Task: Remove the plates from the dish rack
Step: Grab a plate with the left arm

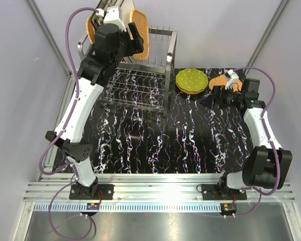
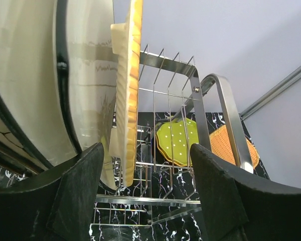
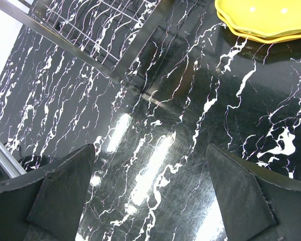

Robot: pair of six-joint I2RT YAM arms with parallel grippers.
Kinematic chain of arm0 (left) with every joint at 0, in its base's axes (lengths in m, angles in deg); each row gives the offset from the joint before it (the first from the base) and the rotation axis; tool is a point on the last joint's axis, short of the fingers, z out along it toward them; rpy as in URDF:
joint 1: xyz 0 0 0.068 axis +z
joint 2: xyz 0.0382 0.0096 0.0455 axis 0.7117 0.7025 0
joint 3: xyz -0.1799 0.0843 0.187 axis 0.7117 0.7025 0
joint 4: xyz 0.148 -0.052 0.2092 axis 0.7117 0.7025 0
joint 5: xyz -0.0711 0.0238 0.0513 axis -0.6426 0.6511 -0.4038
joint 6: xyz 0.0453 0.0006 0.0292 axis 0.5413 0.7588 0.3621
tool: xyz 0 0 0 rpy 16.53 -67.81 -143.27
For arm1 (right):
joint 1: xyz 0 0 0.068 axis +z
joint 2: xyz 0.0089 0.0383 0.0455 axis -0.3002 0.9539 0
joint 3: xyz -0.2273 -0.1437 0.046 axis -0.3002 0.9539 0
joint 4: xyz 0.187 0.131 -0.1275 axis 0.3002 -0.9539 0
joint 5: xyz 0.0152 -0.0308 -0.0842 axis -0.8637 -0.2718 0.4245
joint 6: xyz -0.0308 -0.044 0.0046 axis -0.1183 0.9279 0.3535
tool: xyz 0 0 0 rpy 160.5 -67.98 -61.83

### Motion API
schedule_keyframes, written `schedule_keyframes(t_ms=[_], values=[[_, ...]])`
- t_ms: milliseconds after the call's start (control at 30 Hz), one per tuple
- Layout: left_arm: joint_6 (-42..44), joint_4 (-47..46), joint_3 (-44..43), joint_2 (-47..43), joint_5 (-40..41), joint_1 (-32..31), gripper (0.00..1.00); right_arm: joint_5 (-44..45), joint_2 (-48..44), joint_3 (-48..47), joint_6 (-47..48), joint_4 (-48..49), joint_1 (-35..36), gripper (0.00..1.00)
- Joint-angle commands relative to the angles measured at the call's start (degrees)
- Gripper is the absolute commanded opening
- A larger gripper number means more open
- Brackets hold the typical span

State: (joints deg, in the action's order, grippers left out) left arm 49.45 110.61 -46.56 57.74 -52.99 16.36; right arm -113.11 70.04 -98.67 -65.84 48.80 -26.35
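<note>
The steel dish rack (image 1: 140,80) stands at the back left. An orange wicker plate (image 1: 142,35) stands upright in its top prongs, with another wicker plate (image 1: 90,27) and cream plates behind the arm. My left gripper (image 1: 134,41) is open at the rack top. In the left wrist view its jaws (image 2: 145,193) are spread below the edge-on wicker plate (image 2: 128,90), with cream plates (image 2: 90,75) to its left. Green dotted plates (image 1: 191,81) lie stacked on the table. My right gripper (image 1: 210,96) is open and empty, low over the table (image 3: 150,191).
A wicker plate (image 1: 218,81) lies on the black marble table (image 1: 155,140) right of the green stack, partly hidden by my right wrist. The right wrist view shows the green stack (image 3: 266,20) and a rack leg (image 3: 140,45). Grey walls enclose the table.
</note>
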Motion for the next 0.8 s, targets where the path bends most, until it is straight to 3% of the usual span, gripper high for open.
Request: schedule_keyframes(t_ms=[0, 300, 767], values=[[-0.74, -2.66, -2.24, 1.32, 0.11, 0.63, 0.72, -0.85, -2.03, 0.06, -0.82, 1.63, 0.18, 1.00], [1.01, -3.62, -2.24, 4.14, 2.56, 1.15, 0.61, -0.76, -1.94, 0.06, -1.35, 1.89, 0.27, 1.00], [12.26, -9.51, -0.48, 6.86, 8.28, 1.07, 0.38, -0.50, -1.76, -0.46, -2.40, 2.07, 0.18, 1.00]])
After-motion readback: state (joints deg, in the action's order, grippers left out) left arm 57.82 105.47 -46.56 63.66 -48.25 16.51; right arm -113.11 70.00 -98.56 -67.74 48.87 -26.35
